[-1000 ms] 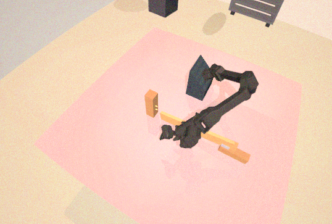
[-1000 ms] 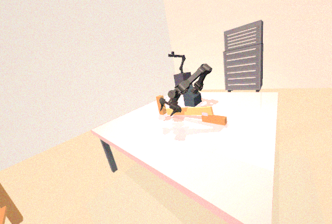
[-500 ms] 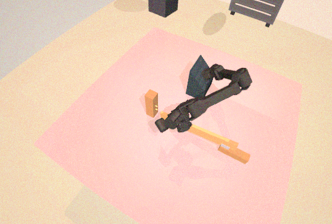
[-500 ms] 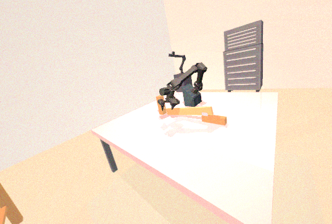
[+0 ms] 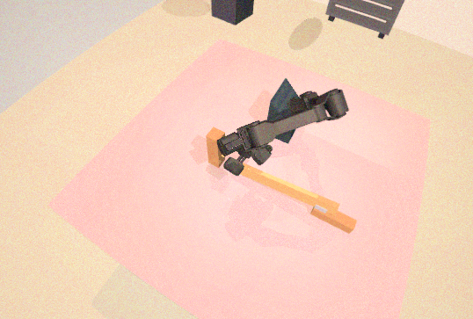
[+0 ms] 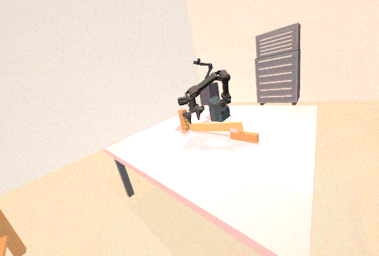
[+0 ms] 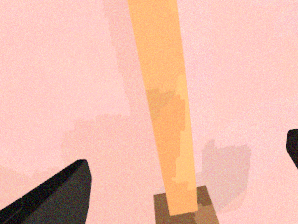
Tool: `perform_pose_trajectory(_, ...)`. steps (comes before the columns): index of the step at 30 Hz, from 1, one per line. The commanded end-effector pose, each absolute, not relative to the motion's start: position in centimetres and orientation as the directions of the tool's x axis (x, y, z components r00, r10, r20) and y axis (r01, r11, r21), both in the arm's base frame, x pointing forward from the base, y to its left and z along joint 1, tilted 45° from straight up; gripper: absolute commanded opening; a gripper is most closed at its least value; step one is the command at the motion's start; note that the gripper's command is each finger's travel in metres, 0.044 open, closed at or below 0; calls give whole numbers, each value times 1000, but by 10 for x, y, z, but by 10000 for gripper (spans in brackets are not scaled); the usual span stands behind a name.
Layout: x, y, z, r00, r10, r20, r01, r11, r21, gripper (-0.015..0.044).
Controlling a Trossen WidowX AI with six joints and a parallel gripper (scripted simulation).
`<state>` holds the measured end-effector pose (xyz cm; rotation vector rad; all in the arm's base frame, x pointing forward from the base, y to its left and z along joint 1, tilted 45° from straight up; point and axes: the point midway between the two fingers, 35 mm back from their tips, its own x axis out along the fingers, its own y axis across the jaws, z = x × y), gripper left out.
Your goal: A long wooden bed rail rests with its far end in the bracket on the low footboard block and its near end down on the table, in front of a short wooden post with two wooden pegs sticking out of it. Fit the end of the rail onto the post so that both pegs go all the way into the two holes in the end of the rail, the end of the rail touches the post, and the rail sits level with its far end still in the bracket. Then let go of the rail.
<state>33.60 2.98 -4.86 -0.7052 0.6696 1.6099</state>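
The claw (image 5: 247, 160) (image 6: 194, 120) (image 7: 192, 155) is released, its fingers spread with nothing gripped. The exterior view shows it above the near end of the rail (image 5: 286, 187) (image 6: 215, 127) (image 7: 165, 75), beside the post (image 5: 214, 148) (image 6: 182, 120), and reveals the rail's slope, down toward the worktop (image 5: 132, 192) (image 6: 246, 175) (image 7: 50, 75) there. From the top, its far end lies at the footboard block (image 5: 336, 221) (image 6: 246, 137). Only the wrist view shows the rail running between the separated fingers.

matt smooth wooden rail (image 5: 281, 186) (image 6: 215, 126) (image 7: 162, 75), plain wooden post (image 5: 214, 148) (image 6: 182, 120), dark matt arm (image 5: 286, 126) (image 6: 206, 84)
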Motion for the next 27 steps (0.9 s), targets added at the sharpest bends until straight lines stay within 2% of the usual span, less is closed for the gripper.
perform_pose_trajectory(1,329,26,-46,-129,689,-713,-983,-181,3,440)
perform_pose_trajectory(27,329,48,-69,-128,688,-714,-984,-181,2,440)
